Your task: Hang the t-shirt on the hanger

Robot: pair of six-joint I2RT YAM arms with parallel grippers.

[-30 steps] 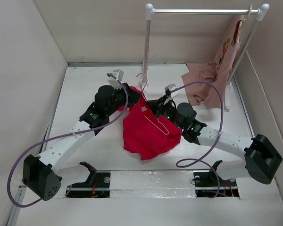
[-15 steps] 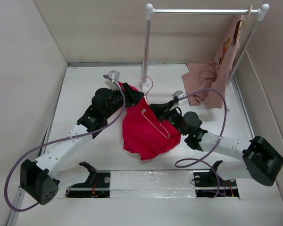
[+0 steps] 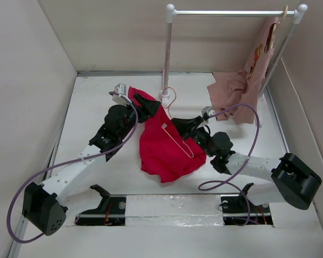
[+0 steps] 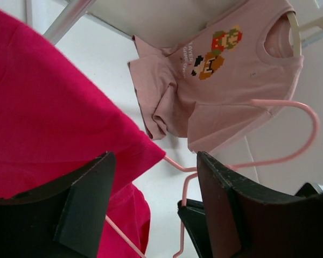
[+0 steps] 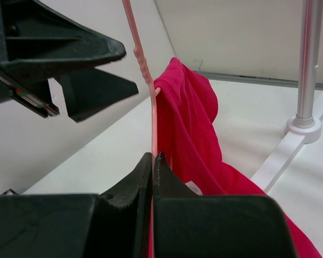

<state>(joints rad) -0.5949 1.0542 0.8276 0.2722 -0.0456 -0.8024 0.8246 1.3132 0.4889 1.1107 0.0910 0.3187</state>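
Observation:
The crimson t-shirt [image 3: 164,148] lies bunched mid-table, its upper corner drawn toward the back left. The thin pink hanger [image 3: 178,141] crosses the shirt, its hook [image 3: 170,97] near the rail's foot. One hanger arm runs into the red cloth [image 4: 48,118], and the hook [image 4: 290,102] shows beyond. My right gripper [image 3: 182,124] is shut on the hanger wire [image 5: 145,75], pinched at the fingertips [image 5: 153,158]. My left gripper [image 3: 148,106] stands open [image 4: 156,204] beside the shirt's raised corner, with cloth edging into the gap but not clamped.
A white clothes rail [image 3: 167,54] stands at the back. A dusty pink printed shirt [image 3: 239,88] hangs from its right end on a pale hanger. Beige walls close in the left, back and right. The right arm's purple cable [image 3: 250,123] loops over the table.
My left gripper has opened, letting go of the shirt, and shifted toward the back left. The shirt's corner now sits higher up. The right arm pushed the hanger slightly right.

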